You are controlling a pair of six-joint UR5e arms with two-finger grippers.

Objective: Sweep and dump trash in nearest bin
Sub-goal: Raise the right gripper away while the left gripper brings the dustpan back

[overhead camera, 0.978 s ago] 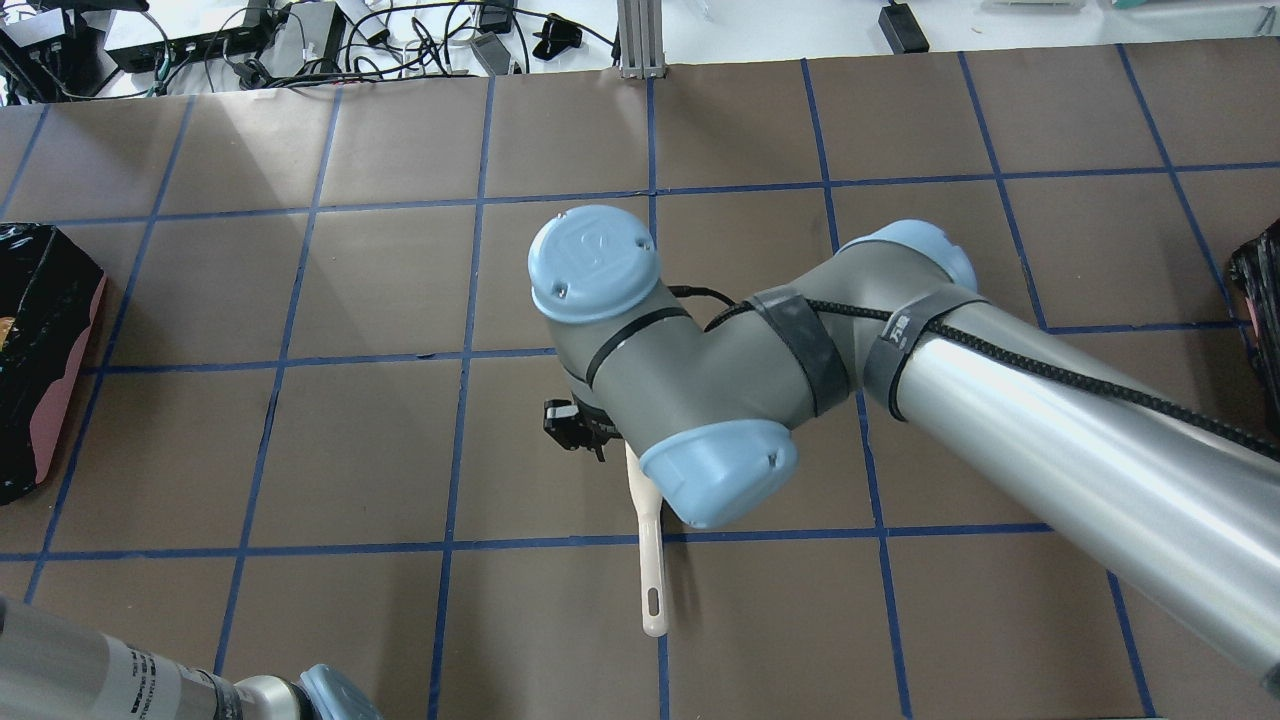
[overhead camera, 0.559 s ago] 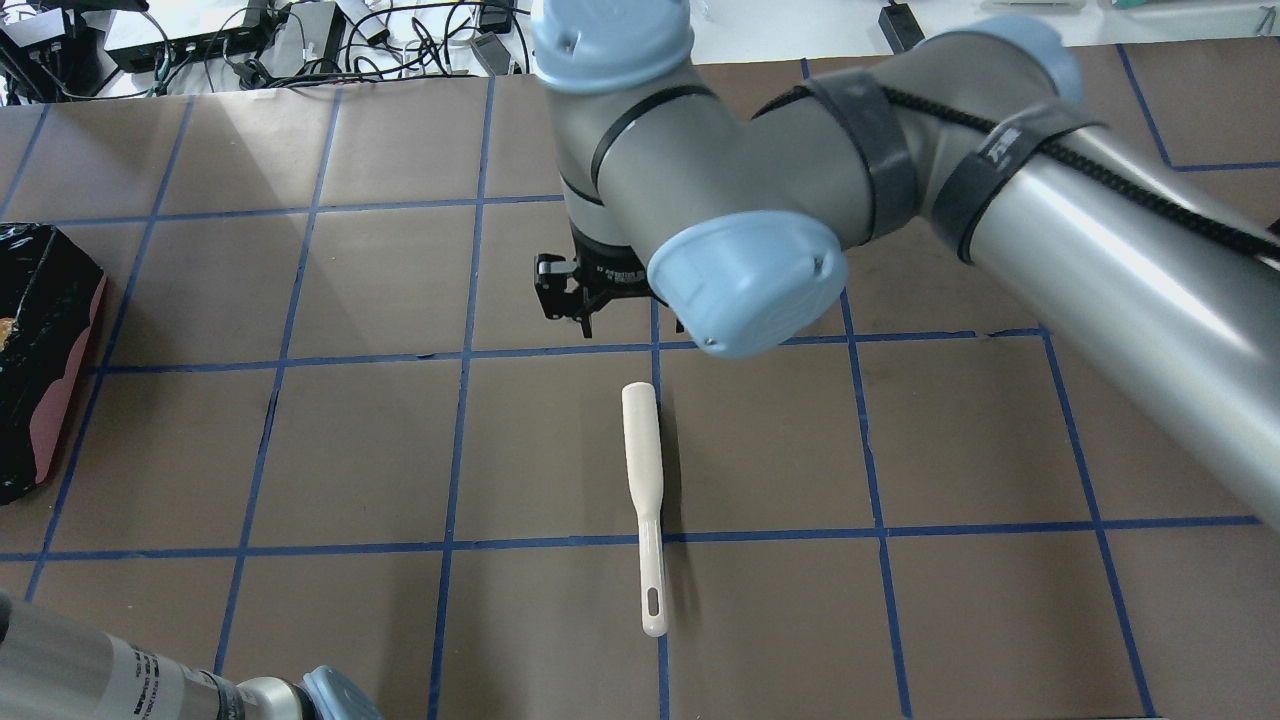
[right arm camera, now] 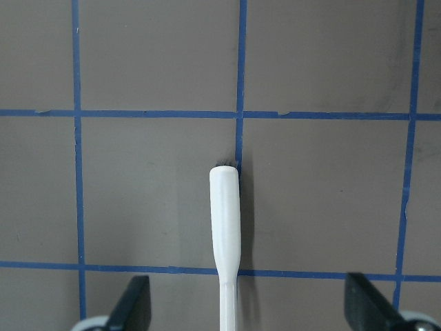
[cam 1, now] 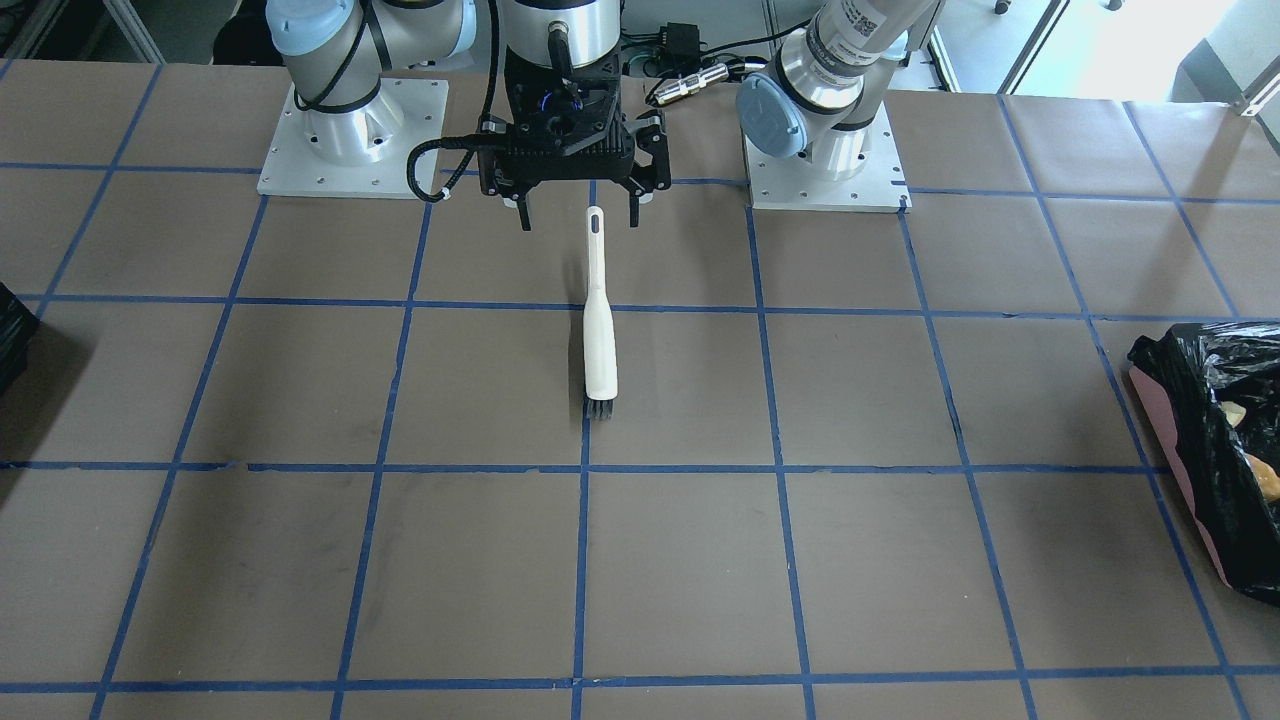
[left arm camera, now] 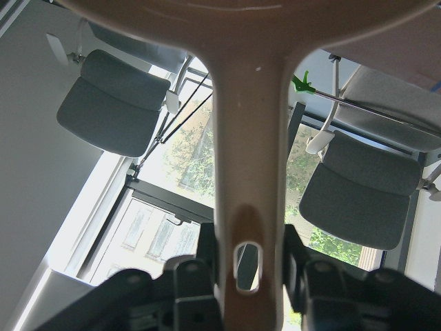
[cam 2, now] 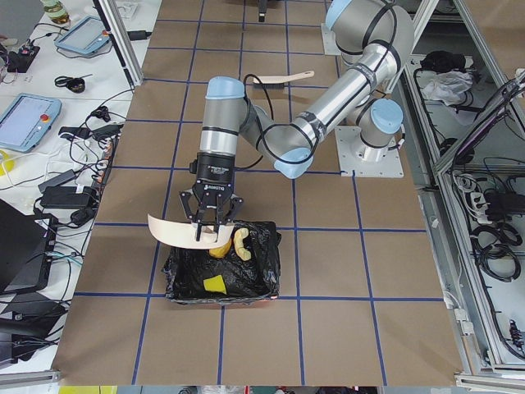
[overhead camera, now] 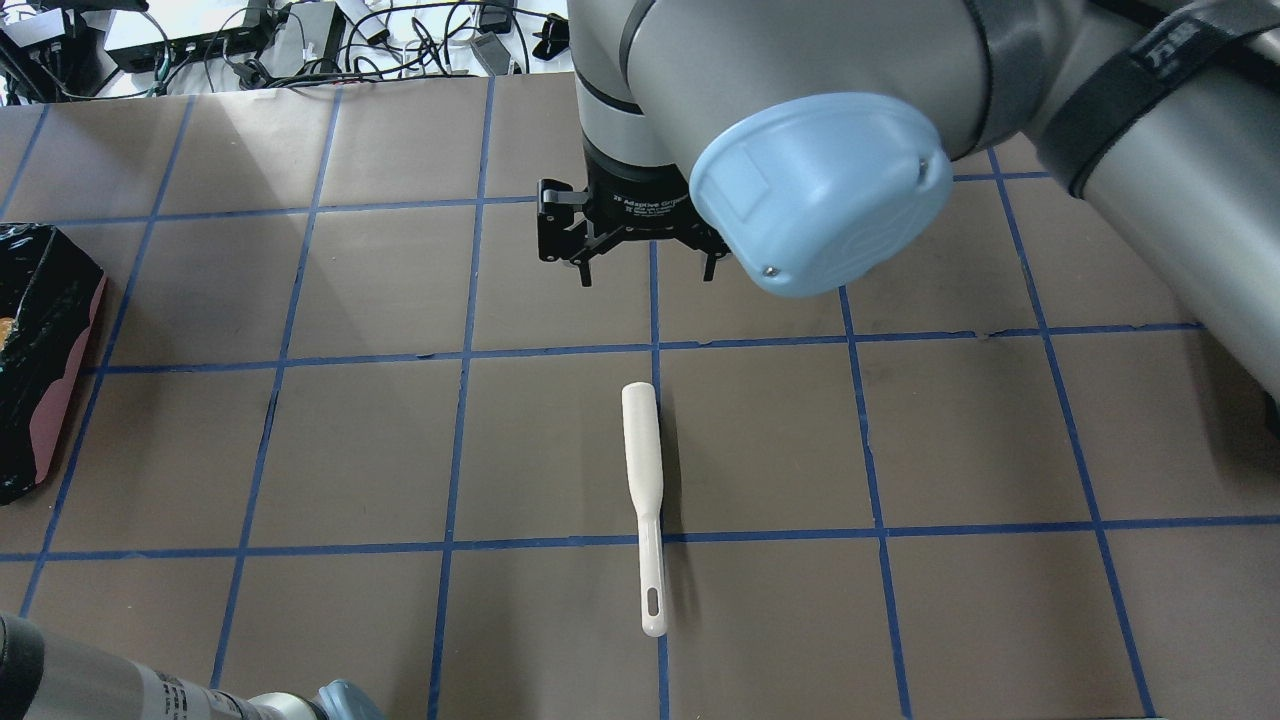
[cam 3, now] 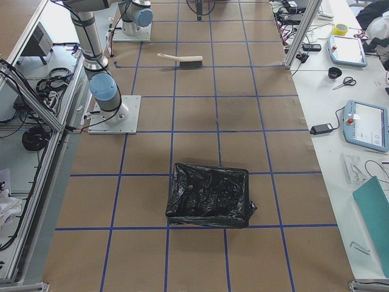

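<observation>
The white brush lies flat on the brown table, and also shows in the overhead view and the right wrist view. My right gripper hangs open and empty above its bristle end. My left gripper is shut on the handle of the tan dustpan and holds it tilted over the pink-sided, black-lined bin. A yellow wedge, a croissant-like bit and an orange-brown lump lie in the bin.
The same bin sits at the table's edge. A second black-bagged bin stands at the other end. Blue tape lines grid the table. Cables and boxes lie beyond the far edge.
My right arm has risen high above the table and away from the brush. The brush stays lying where it was.
</observation>
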